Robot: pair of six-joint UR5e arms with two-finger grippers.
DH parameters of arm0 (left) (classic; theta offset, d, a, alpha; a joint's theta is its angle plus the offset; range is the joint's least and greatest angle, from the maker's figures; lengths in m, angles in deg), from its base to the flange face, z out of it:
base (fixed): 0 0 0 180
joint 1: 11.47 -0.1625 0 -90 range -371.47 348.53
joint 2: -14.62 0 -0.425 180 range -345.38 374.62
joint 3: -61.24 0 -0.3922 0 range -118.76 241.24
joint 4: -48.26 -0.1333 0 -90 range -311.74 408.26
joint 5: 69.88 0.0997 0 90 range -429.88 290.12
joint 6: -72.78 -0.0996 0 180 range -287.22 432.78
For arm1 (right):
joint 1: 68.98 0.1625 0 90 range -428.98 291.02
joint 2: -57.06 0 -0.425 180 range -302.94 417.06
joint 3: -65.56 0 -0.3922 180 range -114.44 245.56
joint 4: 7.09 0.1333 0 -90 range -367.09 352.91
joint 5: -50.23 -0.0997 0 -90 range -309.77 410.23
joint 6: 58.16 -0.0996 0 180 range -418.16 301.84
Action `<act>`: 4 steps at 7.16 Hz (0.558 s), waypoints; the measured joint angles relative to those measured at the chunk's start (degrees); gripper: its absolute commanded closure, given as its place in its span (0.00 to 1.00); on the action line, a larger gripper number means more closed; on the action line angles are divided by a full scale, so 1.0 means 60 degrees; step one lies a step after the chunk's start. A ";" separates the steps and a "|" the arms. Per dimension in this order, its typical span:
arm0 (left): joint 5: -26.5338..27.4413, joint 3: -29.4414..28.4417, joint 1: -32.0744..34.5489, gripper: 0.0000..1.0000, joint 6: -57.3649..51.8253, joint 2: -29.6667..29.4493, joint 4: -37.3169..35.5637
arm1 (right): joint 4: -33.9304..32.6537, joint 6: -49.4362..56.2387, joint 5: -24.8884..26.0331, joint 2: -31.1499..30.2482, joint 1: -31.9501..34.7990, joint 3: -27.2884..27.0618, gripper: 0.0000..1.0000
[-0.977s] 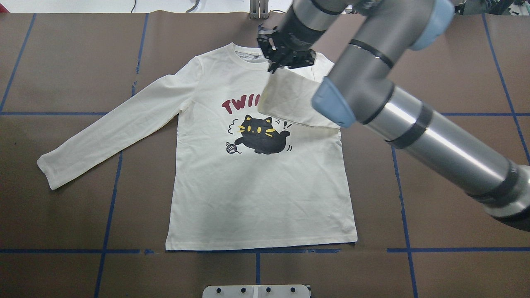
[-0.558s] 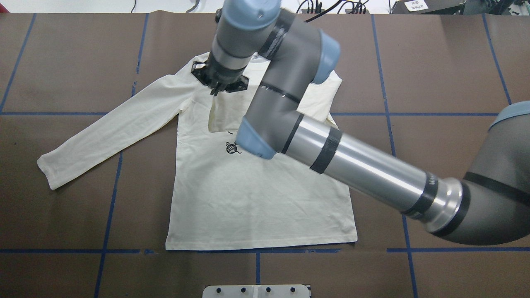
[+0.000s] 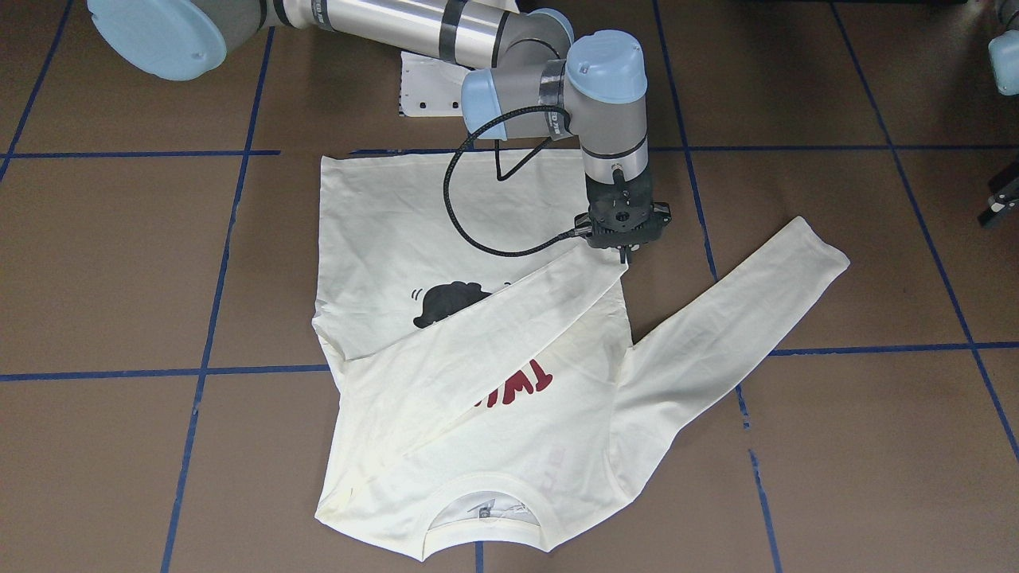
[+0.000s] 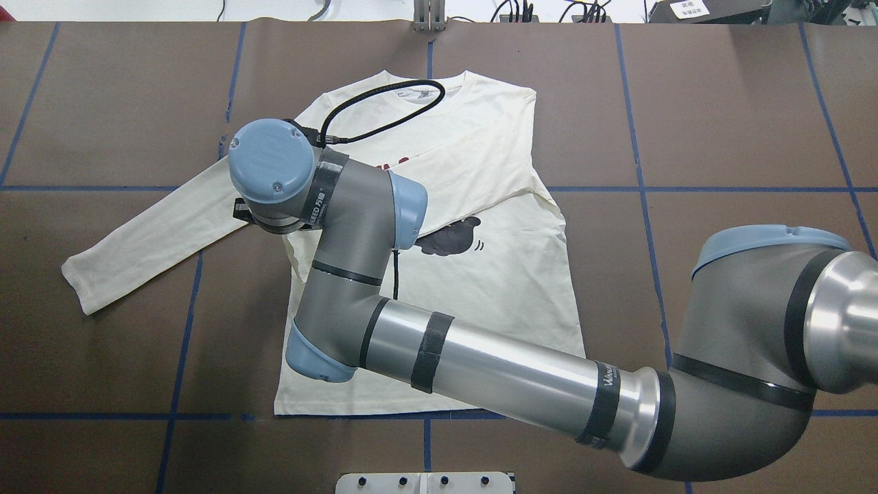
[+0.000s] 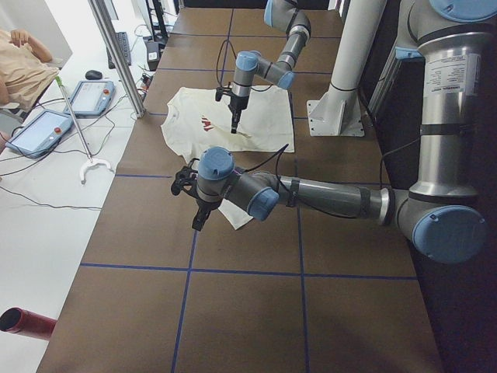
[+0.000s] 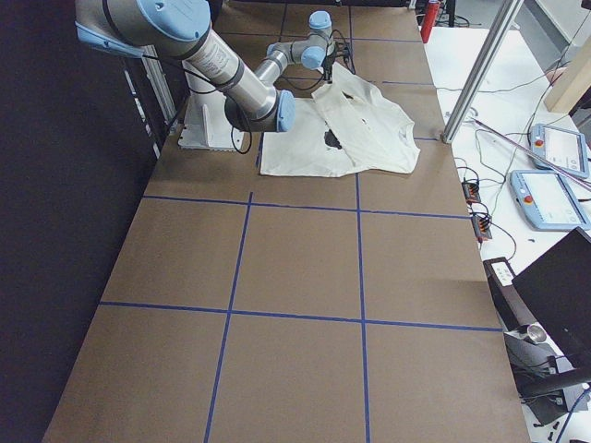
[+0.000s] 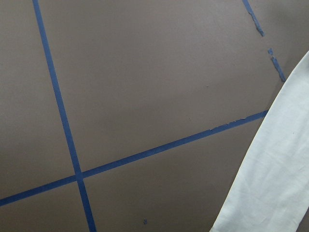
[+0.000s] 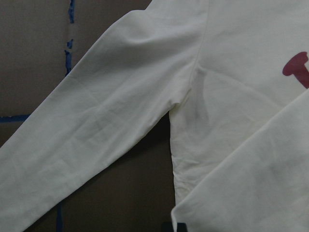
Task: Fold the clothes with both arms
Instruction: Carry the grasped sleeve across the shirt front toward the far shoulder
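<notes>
Brown table (image 4: 727, 103), crossed by blue tape lines (image 4: 720, 189), is seen broadly around the cream T-shirt (image 4: 494, 302), which is spread flat at mid-table, its hem laid along one line, well apart from the table's edges. One sleeve (image 3: 493, 334) is folded slantwise over the chest. Its cuff corner is pinched by the right gripper (image 3: 626, 256), fingers drawn narrow; this is shown front-on and in the right wrist view, being hidden overhead by the wrist. The left gripper (image 5: 197, 224) is held near the cuff of the other sleeve (image 3: 732, 318); its opening cannot be told.
</notes>
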 measured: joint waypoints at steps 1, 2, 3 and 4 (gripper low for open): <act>-0.0034 0.0000 -0.0210 0.00 0.0384 0.0001 0.0186 | 0.0274 -0.0287 0.0204 0.0144 -0.0032 0.0349 0.58; -0.0028 -0.0012 -0.0590 0.00 0.1269 0.0001 0.0536 | 0.0604 -0.0645 0.0352 0.0354 -0.0002 0.0775 0.61; 0.0006 -0.0046 -0.0981 0.00 0.2303 0.0031 0.1050 | 0.0848 -0.0863 0.0430 0.0509 0.0067 0.1065 0.57; 0.0003 -0.0085 -0.1179 0.00 0.2903 0.0086 0.1436 | 0.0982 -0.1030 0.0477 0.0610 0.0157 0.1183 0.41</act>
